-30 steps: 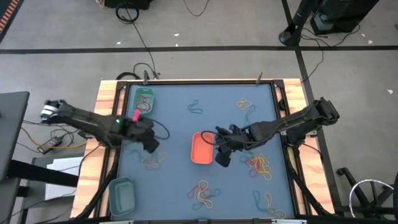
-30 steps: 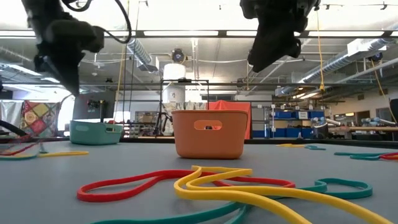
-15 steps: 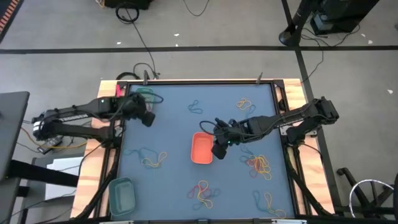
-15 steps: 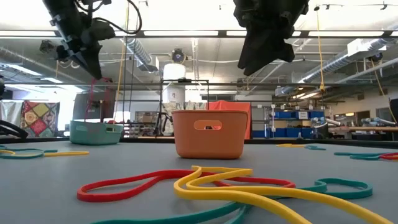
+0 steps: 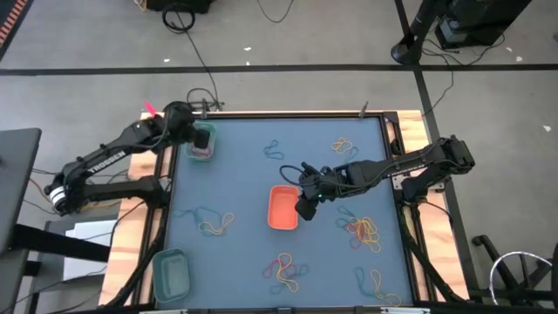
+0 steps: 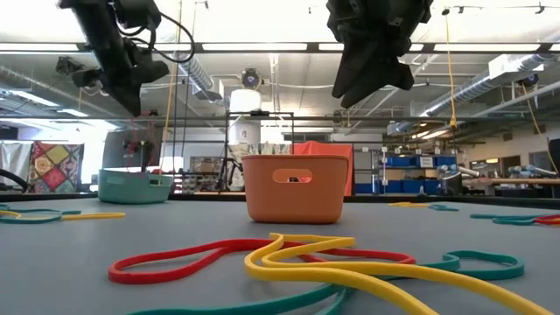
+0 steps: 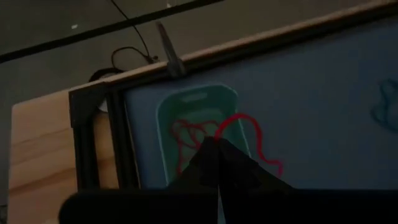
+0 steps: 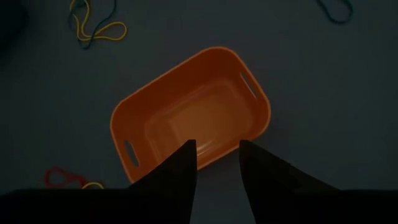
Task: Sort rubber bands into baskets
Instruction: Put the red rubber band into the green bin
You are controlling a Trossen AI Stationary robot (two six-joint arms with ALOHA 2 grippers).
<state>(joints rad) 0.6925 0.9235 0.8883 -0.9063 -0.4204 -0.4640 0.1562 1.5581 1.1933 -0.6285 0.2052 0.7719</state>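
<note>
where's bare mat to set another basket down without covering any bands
Free: the mat between the green basket and the orange basket, and the strip between the teal basket and the front-centre bands. Crowded: the right side, by the red-yellow pile.

One basket point(image 5: 283, 208) mid-table, another point(image 5: 200, 139) far-left corner holding bands point(image 7: 186, 138), third point(image 5: 171, 272) near-left corner

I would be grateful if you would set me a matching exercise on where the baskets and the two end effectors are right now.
Things:
1. orange basket
2. teal basket
3. left end effector
4. right end effector

States:
A. open, above the orange basket
B. mid-table, empty
C. shut on a red rubber band over the green basket
D. lower-left table corner in the high view

Pairs: 1-B, 2-D, 3-C, 4-A
</note>
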